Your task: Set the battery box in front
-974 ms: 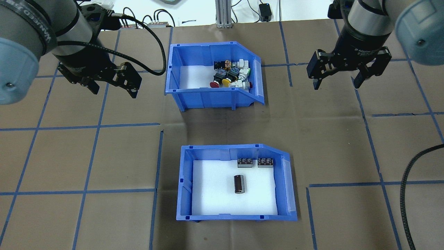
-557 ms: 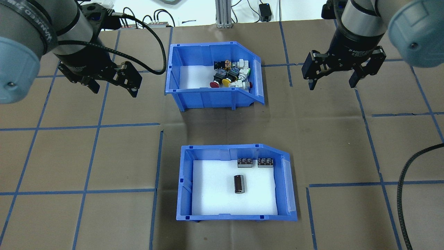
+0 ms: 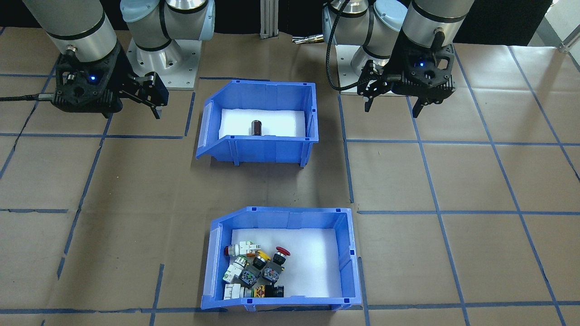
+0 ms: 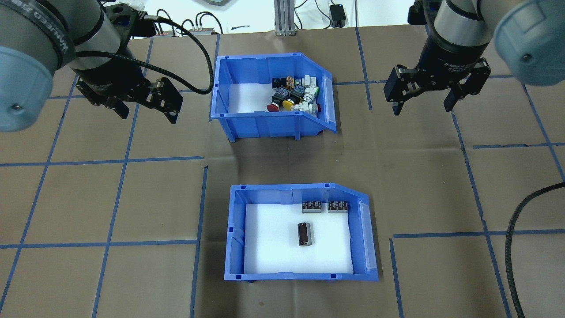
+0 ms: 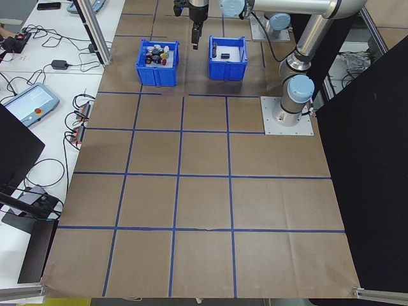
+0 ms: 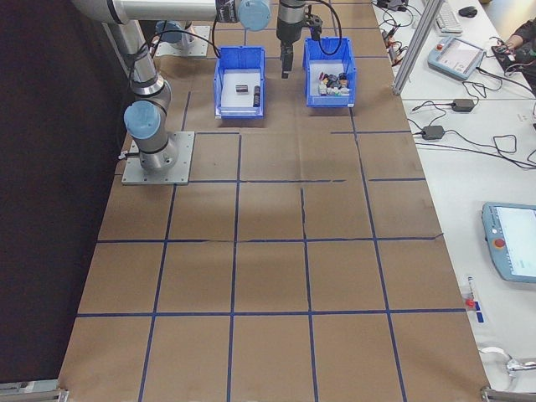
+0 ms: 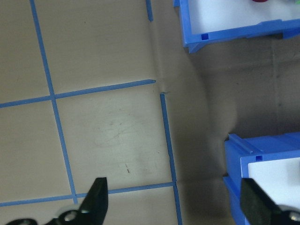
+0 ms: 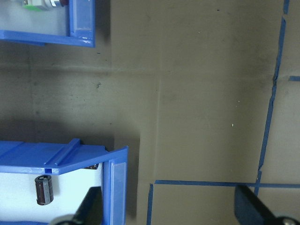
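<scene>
The battery box (image 4: 234, 234) is the blue slope-fronted bin on the robot's side of the table, also seen as battery box (image 3: 263, 151). One dark cylindrical cell (image 4: 304, 234) lies on its white liner, with two rectangular blocks against the far wall. My left gripper (image 4: 147, 114) hangs open and empty to the left of the other bin. My right gripper (image 4: 422, 107) hangs open and empty to that bin's right. Both are well apart from the battery box. The right wrist view shows the box's sloped corner (image 8: 115, 178) and a cell (image 8: 43, 190).
A second blue bin (image 4: 265, 126) with colourful push-button switches stands on the far side, straight beyond the battery box. Blue tape lines grid the brown table cover. A black cable (image 4: 514, 247) loops at the right edge. Bare table lies left and right of both bins.
The right gripper has shifted a little left. The left gripper has barely moved. Both bins stay where they were.
</scene>
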